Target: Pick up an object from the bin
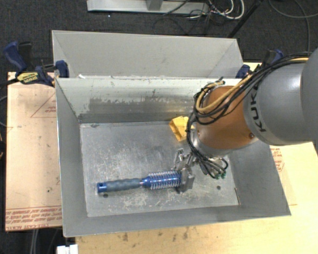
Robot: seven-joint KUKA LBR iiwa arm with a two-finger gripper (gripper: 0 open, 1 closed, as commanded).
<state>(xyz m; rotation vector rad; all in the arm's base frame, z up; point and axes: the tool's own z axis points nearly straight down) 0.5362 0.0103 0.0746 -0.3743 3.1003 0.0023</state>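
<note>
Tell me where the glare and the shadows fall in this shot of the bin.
Camera view: soft light from above, no hard glare; the bin's far wall is brightest; the arm's grey link carries a pale highlight; the orange cover dims the floor beneath it, round the gripper and the bristle end of the blue brush; the brush throws a thin shadow along its handle.

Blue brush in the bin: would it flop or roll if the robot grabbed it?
The blue brush looks stiff, lying straight, so it probably won't flop. Its round handle might roll if nudged. The gripper is at its bristle end, so lifted there it may tip handle-down.
</note>
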